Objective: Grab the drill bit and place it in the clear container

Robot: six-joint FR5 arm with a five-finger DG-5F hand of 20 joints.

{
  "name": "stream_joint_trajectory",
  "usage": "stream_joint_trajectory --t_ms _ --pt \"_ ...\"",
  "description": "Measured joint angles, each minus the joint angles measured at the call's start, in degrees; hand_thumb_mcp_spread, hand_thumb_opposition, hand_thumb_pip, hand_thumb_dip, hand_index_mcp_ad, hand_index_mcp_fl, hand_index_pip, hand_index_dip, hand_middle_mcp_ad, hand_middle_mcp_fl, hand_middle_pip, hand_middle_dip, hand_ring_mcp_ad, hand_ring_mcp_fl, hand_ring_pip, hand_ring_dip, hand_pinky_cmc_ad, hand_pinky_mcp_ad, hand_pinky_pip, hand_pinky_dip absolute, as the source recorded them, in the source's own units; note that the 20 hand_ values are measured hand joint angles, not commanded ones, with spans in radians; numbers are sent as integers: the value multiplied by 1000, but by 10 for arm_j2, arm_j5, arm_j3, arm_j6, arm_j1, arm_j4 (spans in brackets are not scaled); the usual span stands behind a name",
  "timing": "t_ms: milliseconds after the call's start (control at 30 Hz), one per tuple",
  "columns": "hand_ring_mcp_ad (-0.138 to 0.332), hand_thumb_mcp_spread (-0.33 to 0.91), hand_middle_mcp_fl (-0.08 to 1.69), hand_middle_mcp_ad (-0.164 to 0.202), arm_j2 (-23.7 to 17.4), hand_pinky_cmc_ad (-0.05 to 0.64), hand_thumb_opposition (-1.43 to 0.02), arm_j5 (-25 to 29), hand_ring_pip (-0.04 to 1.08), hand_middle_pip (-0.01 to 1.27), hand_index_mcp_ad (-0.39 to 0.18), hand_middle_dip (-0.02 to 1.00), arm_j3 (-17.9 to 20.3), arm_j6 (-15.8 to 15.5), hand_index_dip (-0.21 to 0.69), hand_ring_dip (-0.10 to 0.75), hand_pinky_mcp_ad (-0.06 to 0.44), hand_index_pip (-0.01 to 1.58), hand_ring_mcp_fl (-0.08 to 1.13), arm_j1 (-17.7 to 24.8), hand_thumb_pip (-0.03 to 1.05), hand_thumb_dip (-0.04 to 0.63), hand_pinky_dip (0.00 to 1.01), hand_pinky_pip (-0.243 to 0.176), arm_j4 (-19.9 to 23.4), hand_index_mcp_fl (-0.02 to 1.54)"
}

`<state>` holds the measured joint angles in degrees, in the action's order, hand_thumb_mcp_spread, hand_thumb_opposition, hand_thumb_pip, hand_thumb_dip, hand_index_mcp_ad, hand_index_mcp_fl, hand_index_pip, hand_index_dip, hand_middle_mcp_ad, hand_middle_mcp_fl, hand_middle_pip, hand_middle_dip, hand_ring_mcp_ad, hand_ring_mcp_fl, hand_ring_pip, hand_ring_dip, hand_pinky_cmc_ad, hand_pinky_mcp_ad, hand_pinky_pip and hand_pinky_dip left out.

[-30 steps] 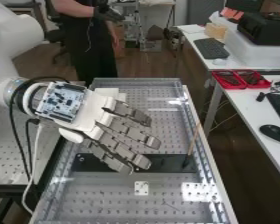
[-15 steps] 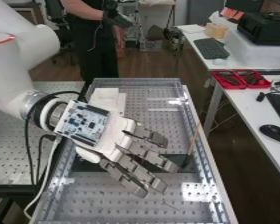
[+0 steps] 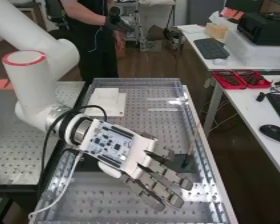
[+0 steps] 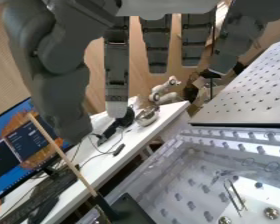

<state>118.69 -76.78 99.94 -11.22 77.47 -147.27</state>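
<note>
Hovering over the perforated bench (image 3: 160, 117), the hand (image 3: 136, 159) has parted fingers; a stick (image 3: 193, 142) leans nearby

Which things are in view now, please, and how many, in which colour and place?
Clear container: one, colourless, on the bench
White block: one, stepped, at the container's far end
Plate: one, black, below the hand, partly hidden
Stick: one, light brown, dark lower end, near the container's right side in the high view
Red tray: one or two joined, cannot tell, on the side desk
Mouse: one, black, same desk
Keyboards: two, black, on the white desks
Box: one, light brown, far desk
Circuit board: one, white and blue, on the hand's back
Arm: one, white
Hand: one, white with dark grey fingers, above the bench
</note>
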Motion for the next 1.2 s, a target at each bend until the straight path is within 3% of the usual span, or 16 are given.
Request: stream_joint_trajectory --t_ms 300,833,1200 --pt "197 421 73 122 11 347 -771 -20 103 129 -87 239 1 17 328 155 215 1265 14 -7 590 271 182 -61 11 72" --pt "201 421 70 122 28 328 -775 -75 101 129 -84 239 -19 25 281 155 202 1140 14 -8 590 271 182 -61 -28 175" --pt "202 421 70 122 36 312 -771 -89 103 129 -84 239 -46 -4 281 155 182 1094 14 -6 590 271 182 -61 -65 222"
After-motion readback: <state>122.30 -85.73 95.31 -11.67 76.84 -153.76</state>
